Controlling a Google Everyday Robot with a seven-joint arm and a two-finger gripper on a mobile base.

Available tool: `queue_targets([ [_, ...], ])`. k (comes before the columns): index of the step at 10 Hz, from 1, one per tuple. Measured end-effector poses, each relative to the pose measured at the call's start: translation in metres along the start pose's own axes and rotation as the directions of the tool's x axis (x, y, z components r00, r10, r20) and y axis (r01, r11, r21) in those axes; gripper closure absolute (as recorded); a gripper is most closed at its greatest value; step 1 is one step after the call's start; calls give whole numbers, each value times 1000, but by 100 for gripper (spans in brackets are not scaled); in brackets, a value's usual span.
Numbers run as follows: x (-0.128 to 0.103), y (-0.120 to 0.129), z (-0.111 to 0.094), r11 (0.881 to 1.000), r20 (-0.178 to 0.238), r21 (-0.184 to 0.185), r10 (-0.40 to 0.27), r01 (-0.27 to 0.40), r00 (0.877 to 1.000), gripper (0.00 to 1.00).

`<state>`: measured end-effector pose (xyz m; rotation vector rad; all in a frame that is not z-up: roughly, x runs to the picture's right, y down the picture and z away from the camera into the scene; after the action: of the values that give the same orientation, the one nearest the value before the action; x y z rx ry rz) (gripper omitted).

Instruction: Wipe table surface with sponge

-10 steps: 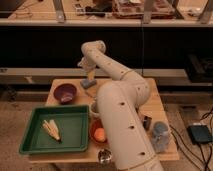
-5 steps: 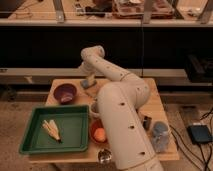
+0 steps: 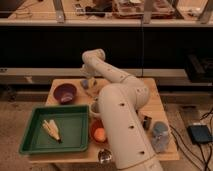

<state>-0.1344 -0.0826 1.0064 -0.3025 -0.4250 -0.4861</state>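
My gripper (image 3: 88, 83) hangs from the white arm (image 3: 117, 80) over the back left of the wooden table (image 3: 152, 100), just right of the purple bowl. A small bluish thing, which looks like the sponge (image 3: 91, 90), sits right at the gripper's tip, on the table top. I cannot tell whether the sponge is held. The arm's thick lower part (image 3: 122, 130) covers the middle of the table.
A purple bowl (image 3: 65, 92) stands at the back left. A green tray (image 3: 35, 142) at the front left holds a yellow corn-like item (image 3: 51, 130). A white cup (image 3: 93, 107), an orange thing (image 3: 99, 134), a metal cup (image 3: 104, 156), a dark object (image 3: 146, 121) and a bluish cup (image 3: 160, 136) stand near the arm.
The wrist has dropped and the gripper has come down toward the table top at the back left. The other objects have not moved.
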Motion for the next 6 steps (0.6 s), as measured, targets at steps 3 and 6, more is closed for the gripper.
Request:
queue_targets([
  [3, 1, 3, 8, 1000, -1, -25, 5, -5, 1000, 20],
  [6, -1, 6, 13, 999, 7, -43, -2, 2, 1000, 20],
])
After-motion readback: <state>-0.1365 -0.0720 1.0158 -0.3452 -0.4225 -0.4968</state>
